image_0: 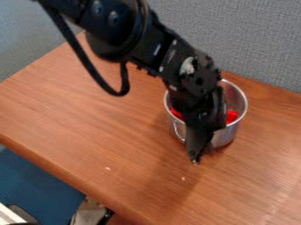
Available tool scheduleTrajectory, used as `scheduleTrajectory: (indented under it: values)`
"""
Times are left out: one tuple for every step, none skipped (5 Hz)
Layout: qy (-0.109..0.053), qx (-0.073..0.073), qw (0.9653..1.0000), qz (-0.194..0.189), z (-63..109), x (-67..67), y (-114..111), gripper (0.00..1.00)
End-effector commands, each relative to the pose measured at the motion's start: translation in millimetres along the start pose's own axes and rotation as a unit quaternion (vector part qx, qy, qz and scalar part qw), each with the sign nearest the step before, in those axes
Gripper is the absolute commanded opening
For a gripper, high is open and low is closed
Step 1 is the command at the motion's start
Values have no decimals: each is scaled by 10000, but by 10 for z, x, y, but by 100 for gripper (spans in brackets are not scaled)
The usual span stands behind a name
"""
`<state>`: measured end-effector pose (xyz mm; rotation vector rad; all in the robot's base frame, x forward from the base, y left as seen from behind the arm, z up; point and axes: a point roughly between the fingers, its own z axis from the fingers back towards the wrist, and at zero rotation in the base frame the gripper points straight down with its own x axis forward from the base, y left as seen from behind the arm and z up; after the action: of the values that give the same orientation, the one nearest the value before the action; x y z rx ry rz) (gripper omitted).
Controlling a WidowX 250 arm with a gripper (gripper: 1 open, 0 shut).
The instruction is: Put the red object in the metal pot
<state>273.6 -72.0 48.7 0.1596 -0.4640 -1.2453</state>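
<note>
The metal pot (233, 127) stands on the right part of the wooden table. Red shows inside it on both sides of the arm: the red object (237, 112) lies within the pot's rim. My black gripper (195, 155) hangs over the pot's near left side, its fingertips pointing down in front of the pot wall, close to the tabletop. The fingers look dark and bunched together, so I cannot make out the gap between them or whether they still touch the red object. The arm hides the middle of the pot.
The wooden table (83, 97) stretches to the left and front of the pot, with its front edge running diagonally at the lower left. A grey wall stands behind. Blue floor and a pale object (91, 214) show below the table edge.
</note>
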Motion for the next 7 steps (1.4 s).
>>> scheduleTrajectory:
  values:
    - [-229,-129,9994,-220,17,-3,-86,100]
    - [-461,-139,9983,-319,109,61,-98,0]
    - [-671,-93,9969,-402,232,128,-59,100]
    - [-724,-22,9966,-393,298,116,-117,0]
    - [-742,42,9967,-327,338,88,-162,100]
    - [-823,24,9953,-502,300,158,-108,100]
    - [-749,93,9971,-99,304,130,-75,100]
